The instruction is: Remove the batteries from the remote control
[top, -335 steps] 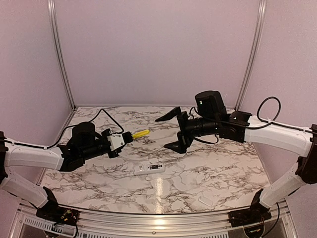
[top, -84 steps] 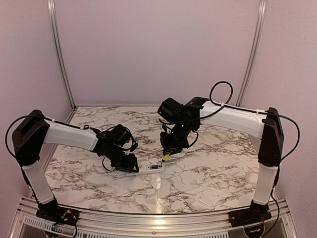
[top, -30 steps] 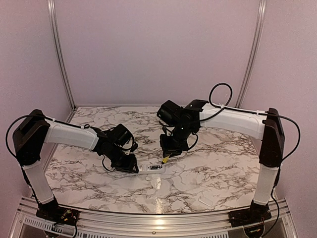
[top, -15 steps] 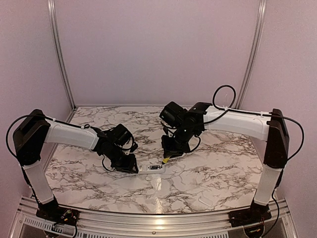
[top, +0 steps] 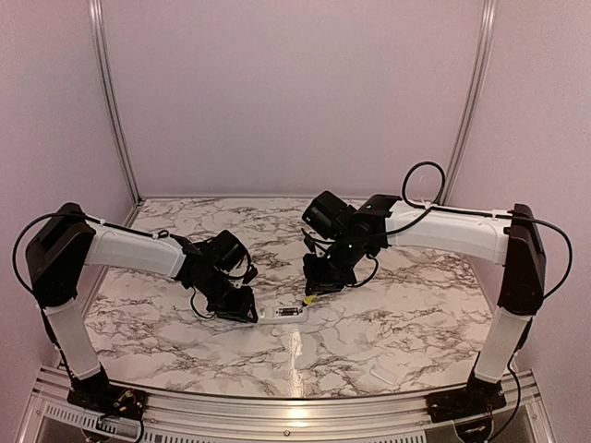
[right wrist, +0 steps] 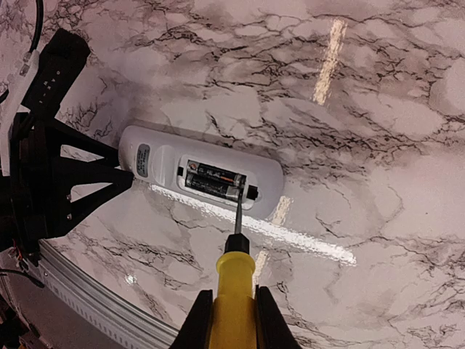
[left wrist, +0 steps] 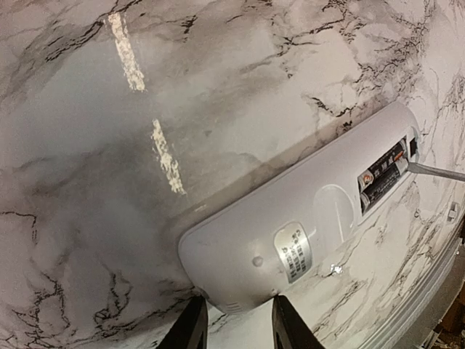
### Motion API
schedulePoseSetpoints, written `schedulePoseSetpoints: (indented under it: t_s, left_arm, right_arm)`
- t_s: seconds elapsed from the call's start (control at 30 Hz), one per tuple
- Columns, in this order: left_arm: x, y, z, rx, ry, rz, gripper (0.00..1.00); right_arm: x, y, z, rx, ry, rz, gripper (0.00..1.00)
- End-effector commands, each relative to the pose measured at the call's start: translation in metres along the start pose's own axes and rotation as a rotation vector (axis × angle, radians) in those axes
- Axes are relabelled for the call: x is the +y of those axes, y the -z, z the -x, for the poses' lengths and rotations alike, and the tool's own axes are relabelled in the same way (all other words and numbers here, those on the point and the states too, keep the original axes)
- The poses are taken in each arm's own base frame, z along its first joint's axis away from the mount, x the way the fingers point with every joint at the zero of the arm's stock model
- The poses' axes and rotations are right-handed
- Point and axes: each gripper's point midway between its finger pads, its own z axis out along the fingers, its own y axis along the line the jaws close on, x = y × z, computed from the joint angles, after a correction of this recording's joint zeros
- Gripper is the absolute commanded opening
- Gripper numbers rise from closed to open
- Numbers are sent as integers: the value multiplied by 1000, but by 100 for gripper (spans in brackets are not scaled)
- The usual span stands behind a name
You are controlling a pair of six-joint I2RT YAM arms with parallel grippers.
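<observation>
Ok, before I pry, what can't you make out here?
Right wrist: whether the screwdriver tip is under the batteries or only touching them; too small.
Left wrist: whether the left gripper clamps the remote control; its fingers are cut off by the bottom edge.
Top view: the batteries; too small.

Ahead of the right gripper (right wrist: 232,309), the screwdriver (right wrist: 234,275) it is clamping is filling the way to the batteries (right wrist: 212,179), the left gripper (left wrist: 236,320) is crowding the end of the remote control (right wrist: 156,156) off to its left, and bare marble table (right wrist: 378,87) is lying open farther ahead and to its right.
</observation>
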Motion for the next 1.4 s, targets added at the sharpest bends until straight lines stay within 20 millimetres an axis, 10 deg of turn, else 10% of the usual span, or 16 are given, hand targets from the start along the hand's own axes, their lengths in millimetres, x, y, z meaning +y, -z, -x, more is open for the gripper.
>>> schedulePoseSetpoints:
  t_s: [0.0, 1.37]
  left_arm:
    - [3, -6, -1, 23, -6, 16, 32]
    - [11, -9, -3, 43, 3, 57, 29]
  right_arm:
    - [38, 5, 2, -11, 43, 160, 0]
    - [60, 36, 10, -76, 69, 273, 0]
